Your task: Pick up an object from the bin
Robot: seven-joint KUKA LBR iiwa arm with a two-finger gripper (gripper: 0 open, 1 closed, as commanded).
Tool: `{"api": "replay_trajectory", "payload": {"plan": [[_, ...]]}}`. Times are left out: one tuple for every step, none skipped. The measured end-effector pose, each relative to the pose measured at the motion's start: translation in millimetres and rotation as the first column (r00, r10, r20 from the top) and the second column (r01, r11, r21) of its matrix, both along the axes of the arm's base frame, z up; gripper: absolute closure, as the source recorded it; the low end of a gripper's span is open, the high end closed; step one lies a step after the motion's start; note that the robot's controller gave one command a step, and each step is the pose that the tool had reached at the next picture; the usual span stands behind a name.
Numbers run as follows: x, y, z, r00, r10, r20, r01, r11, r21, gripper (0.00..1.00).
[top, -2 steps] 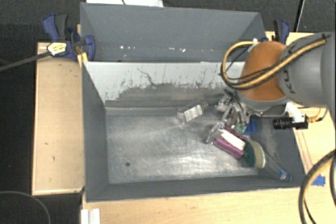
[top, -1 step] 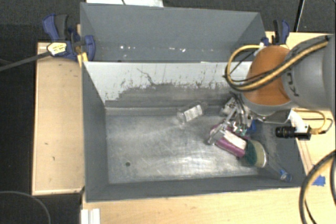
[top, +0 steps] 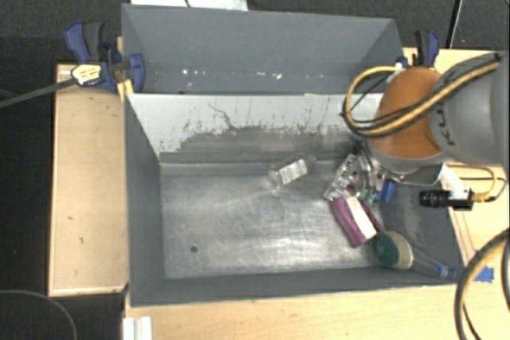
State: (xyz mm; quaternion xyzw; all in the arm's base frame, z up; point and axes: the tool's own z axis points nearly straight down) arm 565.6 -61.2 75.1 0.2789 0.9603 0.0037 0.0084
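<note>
Purple tube-shaped object with a white band near its lower end (top: 352, 220) lies on the floor of the grey metal bin (top: 239, 52), in the right part, close to the near wall. It lies slanted, with its upper end pointing toward the pincer (top: 351, 181). The pincer is low in the bin, just above that upper end. Whether it touches the tube I cannot tell, and whether the pincer is wide or narrow I also cannot tell, because its metal parts blend with the shiny floor. Nothing is visibly held.

Just beside the tube's lower end lies a round dark green object with a pale edge (top: 391, 249). A small blue piece (top: 388, 191) shows at the right of the pincer, under the orange wrist cover. A small clear plastic piece (top: 288, 172) lies apart, more to the middle of the bin, near the far wall.

In my judgement the step in hand is the approach and descent; the grasp is not yet done. The next move calls for placing the pincer across the tube's narrow width, closing on it, and lifting straight up without dragging the green object along.
</note>
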Motion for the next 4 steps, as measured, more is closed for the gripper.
{"api": "replay_trajectory", "payload": {"plan": [[-2.5, -2, -2, 1.000, -0.001, -0.007, 0.001, 1.000, -0.002, 0.00], [-12.9, -47, 8, 0.999, 0.040, -0.016, -0.040, 0.999, 0.020, 0.00], [-12.7, -46, 7, 0.999, 0.042, -0.018, -0.042, 0.999, 0.020, 1.00], [-9.1, -39, 157, 0.997, 0.080, -0.007, -0.080, 0.997, -0.004, 1.00]]}}
